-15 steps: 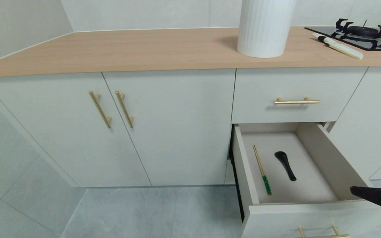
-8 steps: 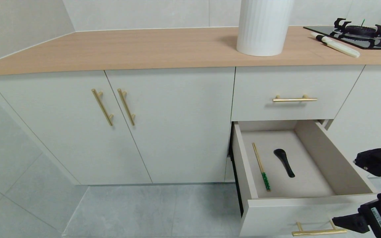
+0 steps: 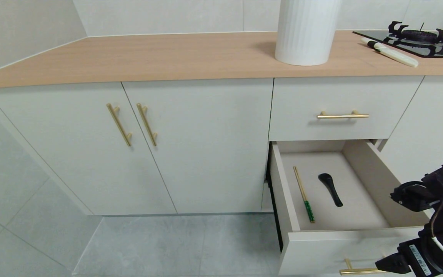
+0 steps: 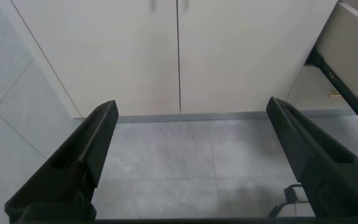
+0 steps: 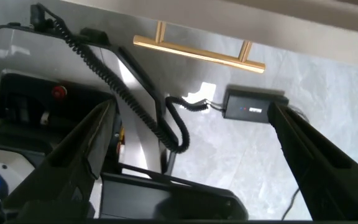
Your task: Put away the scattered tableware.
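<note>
The lower drawer (image 3: 288,204) stands pulled out. A pair of chopsticks with green ends (image 3: 304,195) and a black spoon (image 3: 330,189) lie on its floor. A white-bladed knife with a black handle (image 3: 390,52) lies on the wooden counter (image 3: 148,57) by the stove. My right arm hangs at the drawer's front right corner, and one finger (image 3: 387,265) is next to the drawer's gold handle (image 3: 360,269). The right gripper (image 5: 191,112) is open and holds nothing, with the gold handle (image 5: 197,53) just beyond it. The left gripper (image 4: 191,109) is open over the floor, facing the cabinet doors.
A tall white ribbed vessel (image 3: 306,30) stands on the counter above the drawers. A black gas stove (image 3: 421,38) is at the far right. The upper drawer (image 3: 342,109) and two cabinet doors (image 3: 129,146) are closed. Grey tiled floor (image 3: 148,246) lies in front.
My right arm has dropped from the drawer's right rim to the front panel, and its finger is now beside the gold handle. The camera shifted slightly at first.
</note>
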{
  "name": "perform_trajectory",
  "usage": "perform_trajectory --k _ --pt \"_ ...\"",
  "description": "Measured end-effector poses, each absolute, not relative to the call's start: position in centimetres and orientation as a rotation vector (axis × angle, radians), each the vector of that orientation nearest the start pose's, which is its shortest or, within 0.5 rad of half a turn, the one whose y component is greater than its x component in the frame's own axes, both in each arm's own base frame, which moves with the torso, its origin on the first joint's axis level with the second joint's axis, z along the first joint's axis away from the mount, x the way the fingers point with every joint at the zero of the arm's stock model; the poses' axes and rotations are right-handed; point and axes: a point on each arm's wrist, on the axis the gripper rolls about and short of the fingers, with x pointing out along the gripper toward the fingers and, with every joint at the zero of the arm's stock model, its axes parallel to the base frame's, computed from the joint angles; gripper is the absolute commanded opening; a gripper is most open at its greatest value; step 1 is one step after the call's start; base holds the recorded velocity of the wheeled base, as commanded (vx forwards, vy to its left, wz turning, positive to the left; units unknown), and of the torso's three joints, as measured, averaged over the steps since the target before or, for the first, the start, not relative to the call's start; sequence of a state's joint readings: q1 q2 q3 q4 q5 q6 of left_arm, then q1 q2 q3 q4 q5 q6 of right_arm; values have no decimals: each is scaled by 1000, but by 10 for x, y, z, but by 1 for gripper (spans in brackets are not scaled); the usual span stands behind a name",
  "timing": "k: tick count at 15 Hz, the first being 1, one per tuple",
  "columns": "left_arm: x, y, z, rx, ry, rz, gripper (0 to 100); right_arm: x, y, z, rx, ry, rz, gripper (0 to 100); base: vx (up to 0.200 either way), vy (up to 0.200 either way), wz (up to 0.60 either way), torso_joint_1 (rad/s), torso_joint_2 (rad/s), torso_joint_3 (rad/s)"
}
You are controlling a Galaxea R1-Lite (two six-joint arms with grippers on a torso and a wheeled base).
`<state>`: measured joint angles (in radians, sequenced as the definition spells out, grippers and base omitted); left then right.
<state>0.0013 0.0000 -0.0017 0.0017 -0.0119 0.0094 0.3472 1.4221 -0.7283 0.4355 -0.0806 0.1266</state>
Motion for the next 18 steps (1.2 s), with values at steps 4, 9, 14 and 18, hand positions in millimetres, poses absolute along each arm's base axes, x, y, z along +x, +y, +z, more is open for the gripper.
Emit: perform_trajectory --k 4,9,14,18 --pt "-23 0 76 9 0 -11 100 181 63 141 -133 1130 151 100 0 0 0 0 0 0" --pt "-23 0 76 9 0 -11 100 198 67 126 -131 1045 116 100 0 0 0 0 0 0" --pt "-23 0 76 9 0 -11 100 212 70 114 -138 1041 85 100 0 0 0 0 0 0" --pt "-23 0 76 9 0 -11 100 235 71 119 -113 954 71 100 0 0 0 0 0 0"
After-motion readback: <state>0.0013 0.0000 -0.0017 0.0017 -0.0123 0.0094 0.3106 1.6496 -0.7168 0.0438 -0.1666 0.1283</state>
